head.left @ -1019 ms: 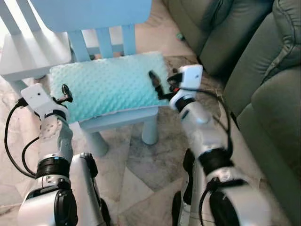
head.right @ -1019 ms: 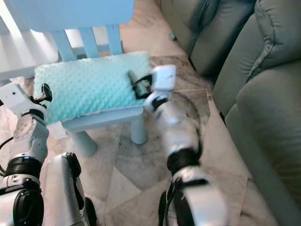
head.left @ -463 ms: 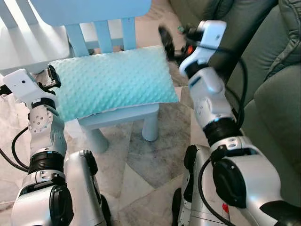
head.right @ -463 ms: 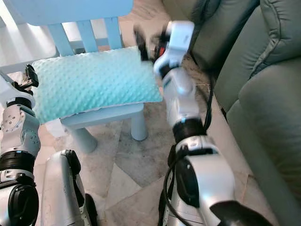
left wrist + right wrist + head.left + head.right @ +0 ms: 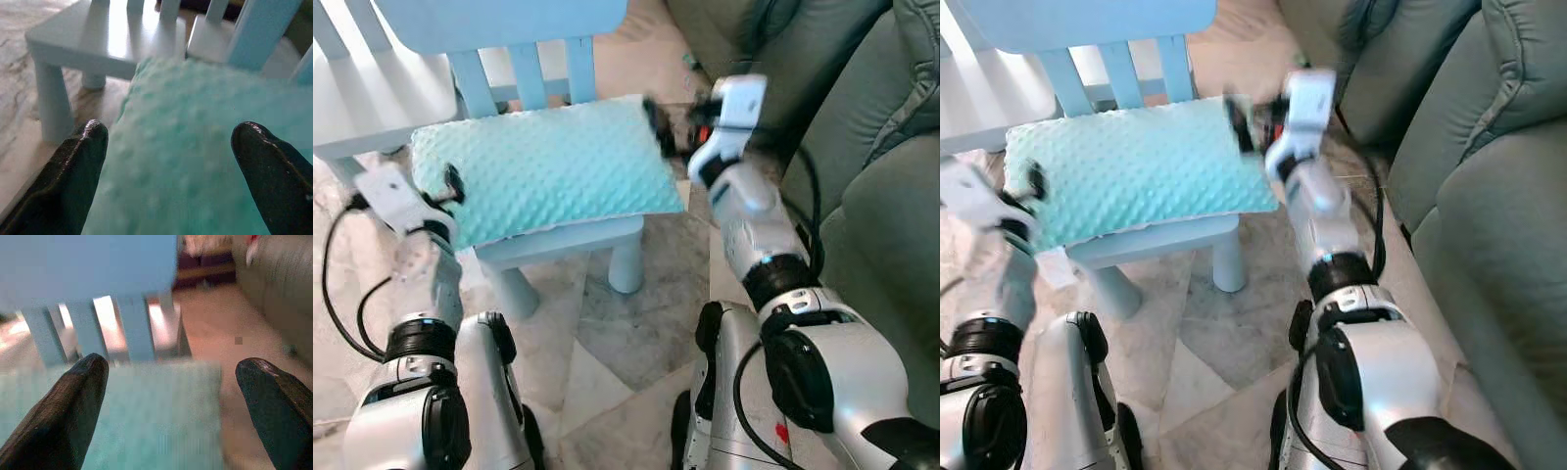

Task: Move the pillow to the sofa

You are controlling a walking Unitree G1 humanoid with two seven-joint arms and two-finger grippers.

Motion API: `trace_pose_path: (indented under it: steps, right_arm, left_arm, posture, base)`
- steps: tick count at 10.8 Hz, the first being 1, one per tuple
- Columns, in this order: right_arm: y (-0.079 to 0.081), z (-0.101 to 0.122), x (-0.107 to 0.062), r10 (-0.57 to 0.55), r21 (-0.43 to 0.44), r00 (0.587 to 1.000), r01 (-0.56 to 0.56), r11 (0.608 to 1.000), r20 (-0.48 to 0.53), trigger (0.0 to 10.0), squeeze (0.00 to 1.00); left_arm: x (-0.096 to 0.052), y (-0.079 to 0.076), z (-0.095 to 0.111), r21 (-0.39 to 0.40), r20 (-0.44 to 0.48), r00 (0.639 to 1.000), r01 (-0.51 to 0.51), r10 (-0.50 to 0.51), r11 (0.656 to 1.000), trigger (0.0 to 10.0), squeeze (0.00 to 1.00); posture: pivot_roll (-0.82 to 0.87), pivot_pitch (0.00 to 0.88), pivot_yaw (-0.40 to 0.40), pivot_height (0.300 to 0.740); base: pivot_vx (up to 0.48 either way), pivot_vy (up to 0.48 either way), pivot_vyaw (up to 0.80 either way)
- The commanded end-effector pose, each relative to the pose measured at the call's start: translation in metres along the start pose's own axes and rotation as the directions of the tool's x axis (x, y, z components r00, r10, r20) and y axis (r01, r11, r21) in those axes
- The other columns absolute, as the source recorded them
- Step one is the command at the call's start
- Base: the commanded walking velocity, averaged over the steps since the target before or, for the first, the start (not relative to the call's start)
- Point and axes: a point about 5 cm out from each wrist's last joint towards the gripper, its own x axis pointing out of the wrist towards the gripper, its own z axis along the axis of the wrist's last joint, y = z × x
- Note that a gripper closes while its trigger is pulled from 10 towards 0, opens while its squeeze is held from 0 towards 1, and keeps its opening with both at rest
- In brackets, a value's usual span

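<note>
While the pillow [image 5: 543,170], a mint-green cushion with a dotted texture, lies flat on the seat of a small light-blue chair [image 5: 566,245], it covers nearly the whole seat and its near edge overhangs the front a little. The chair holds nothing else; its slatted back rises behind the pillow, and a second pale chair or stool [image 5: 362,108] stands just beside it on the robot's left. The grey-green sofa [image 5: 871,166] runs along the robot's right side, well apart from the pillow, with marbled floor tiles [image 5: 607,343] between chair and sofa.

The left gripper [image 5: 451,182] sits at the pillow's left end, close to its edge. In the left wrist view its two black fingers [image 5: 78,166] stand wide apart with the pillow's bumpy fabric spread between them, so the pincer is open and grips nothing.

The right gripper [image 5: 658,127] is at the pillow's far right corner, blurred in the head views. In the right wrist view its fingers [image 5: 73,401] are likewise spread wide, with the pillow's edge and the chair's back slats between them; whether they touch the fabric cannot be told.
</note>
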Motion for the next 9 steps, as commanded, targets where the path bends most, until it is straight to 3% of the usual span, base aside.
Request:
trace_pose_path:
  steps: [1, 3, 4, 7, 8, 9]
  right_arm:
    - [-0.01, -0.02, -0.009, -0.037, 0.04, 0.994, 0.042, 0.998, -0.107, 10.0, 0.0]
    - [-0.019, -0.036, -0.017, -0.073, 0.079, 0.976, 0.091, 0.993, -0.207, 10.0, 0.0]
    - [-0.016, -0.049, -0.021, -0.046, 0.123, 0.96, 0.082, 0.989, -0.276, 10.0, 0.0]
    - [0.002, -0.06, -0.02, -0.006, 0.142, 0.946, 0.055, 0.988, -0.323, 10.0, 0.0]
    - [0.01, -0.063, -0.018, 0.003, 0.133, 0.943, 0.044, 0.99, -0.333, 10.0, 0.0]
    - [0.016, -0.065, -0.017, 0.007, 0.119, 0.94, 0.036, 0.992, -0.341, 10.0, 0.0]
  left_arm:
    - [0.0, 0.016, -0.006, 0.041, -0.043, 0.997, -0.059, 0.061, 0.997, 10.0, 0.0]
    - [0.005, 0.018, -0.005, 0.033, -0.087, 0.995, -0.047, 0.049, 0.998, 10.0, 0.0]
    - [0.009, 0.012, -0.005, 0.015, -0.119, 0.993, -0.008, 0.009, 1.0, 10.0, 0.0]
    - [0.016, 0.002, 0.002, -0.047, -0.146, 0.989, 0.027, -0.033, 0.999, 10.0, 0.0]
    - [0.017, 0.0, 0.001, -0.039, -0.157, 0.986, 0.04, -0.046, 0.998, 10.0, 0.0]
    - [0.016, -0.004, 0.0, 0.037, -0.167, 0.983, 0.086, -0.078, 0.996, 10.0, 0.0]
  posture:
    - [-0.04, 0.324, -0.054, 0.414]
    - [-0.03, 0.353, -0.05, 0.414]
    - [-0.02, 0.365, -0.047, 0.414]
    - [0.01, 0.399, -0.038, 0.414]
    - [0.01, 0.408, -0.035, 0.414]
    - [0.02, 0.412, -0.033, 0.414]
  base:
    - [0.0, 0.0, 0.0]
    - [0.0, 0.0, 0.0]
    - [0.0, 0.0, 0.0]
    - [0.0, 0.0, 0.0]
    - [0.0, 0.0, 0.0]
    - [0.0, 0.0, 0.0]
